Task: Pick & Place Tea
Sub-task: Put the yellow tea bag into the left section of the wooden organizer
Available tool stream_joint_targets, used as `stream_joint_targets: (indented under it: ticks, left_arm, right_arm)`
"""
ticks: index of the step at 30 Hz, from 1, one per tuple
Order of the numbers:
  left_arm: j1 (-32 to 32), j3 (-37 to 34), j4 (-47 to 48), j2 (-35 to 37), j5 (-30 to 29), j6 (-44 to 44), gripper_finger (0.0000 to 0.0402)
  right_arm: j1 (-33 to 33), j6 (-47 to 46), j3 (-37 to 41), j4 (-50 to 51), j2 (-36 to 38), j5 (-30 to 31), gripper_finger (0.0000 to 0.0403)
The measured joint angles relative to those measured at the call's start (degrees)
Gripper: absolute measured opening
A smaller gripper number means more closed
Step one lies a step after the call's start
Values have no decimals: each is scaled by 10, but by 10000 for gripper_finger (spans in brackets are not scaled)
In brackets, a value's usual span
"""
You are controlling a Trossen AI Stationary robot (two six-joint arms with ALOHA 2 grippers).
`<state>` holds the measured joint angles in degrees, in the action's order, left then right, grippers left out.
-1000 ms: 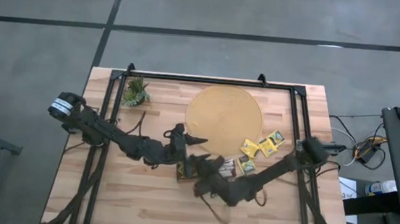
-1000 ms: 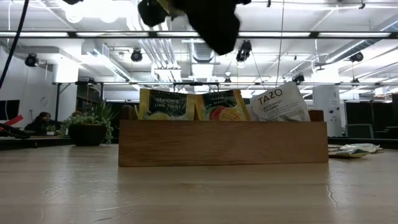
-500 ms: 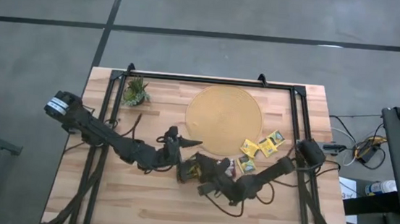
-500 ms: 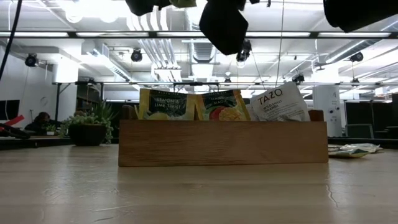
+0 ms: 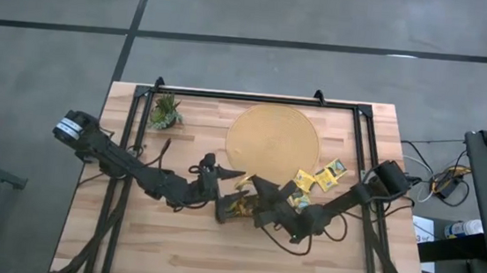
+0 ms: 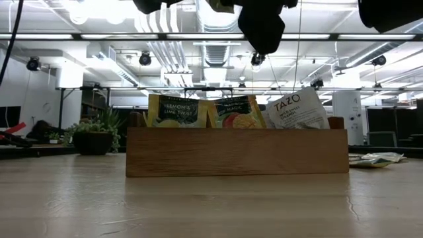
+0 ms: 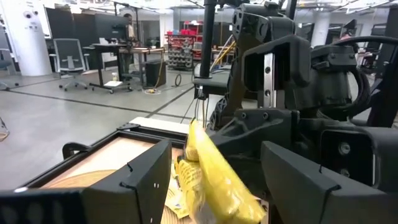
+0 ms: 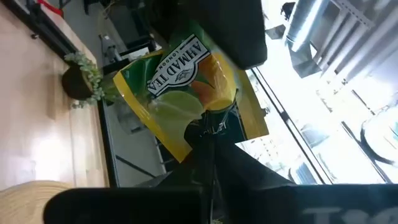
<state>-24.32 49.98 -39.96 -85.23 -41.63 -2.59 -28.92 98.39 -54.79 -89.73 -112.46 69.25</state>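
Note:
The tea is small paper sachets. My right gripper [image 8: 211,127] is shut on a yellow-and-green one [image 8: 180,81], high over the dark brown tray [image 5: 230,208]. My left gripper [image 7: 217,149] faces it, open. That sachet [image 7: 214,180] shows edge-on between the left gripper's two fingers; I cannot tell whether they touch it. In the low view the wooden tray [image 6: 236,151] holds three sachets [image 6: 231,111] standing upright against its wall. Several more sachets [image 5: 319,177] lie flat on the table by the round mat [image 5: 274,144]. My right gripper pinches the sachet between its two shut fingers at one edge [image 8: 208,115]. The rest of the sachet stands out beyond the fingertips, printed face toward the wrist camera. It is lifted clear of the tray and the table.
A small green plant [image 5: 164,112] stands at the far left corner. A black frame [image 5: 256,98] runs around the table top. Both arms cross the middle of the table, close together over the tray. Bare wood lies toward the near edge.
My right gripper, still shut on the sachet, has gone toward the table's far edge and to the right. The sachet now stands between the left gripper's open fingers. In the low view the dark gripper overhead has shifted to the right.

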Motion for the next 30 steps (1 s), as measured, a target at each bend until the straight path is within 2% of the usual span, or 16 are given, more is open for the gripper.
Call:
stream_joint_targets:
  ticks: [8, 15, 20, 23, 28, 30]
  left_arm:
    - [-3, 0, 0, 0, 1, 2, 241]
    - [-3, 0, 0, 0, 1, 2, 241]
    - [-3, 0, -1, 0, 2, 7, 241]
    - [-3, 0, -2, 0, 2, 7, 241]
    - [-3, 0, -4, 1, 2, 7, 241]
    - [-3, 0, -4, 1, 2, 7, 241]
  right_arm:
    - [6, -61, 13, 0, 22, -12, 8]
    - [3, -188, 81, -1, 112, -59, 8]
    - [-1, -220, 136, -2, 189, -23, 8]
    - [0, -272, 155, -2, 223, 7, 8]
    - [3, -372, 186, -2, 263, 10, 8]
    - [2, -386, 191, -2, 275, 16, 8]
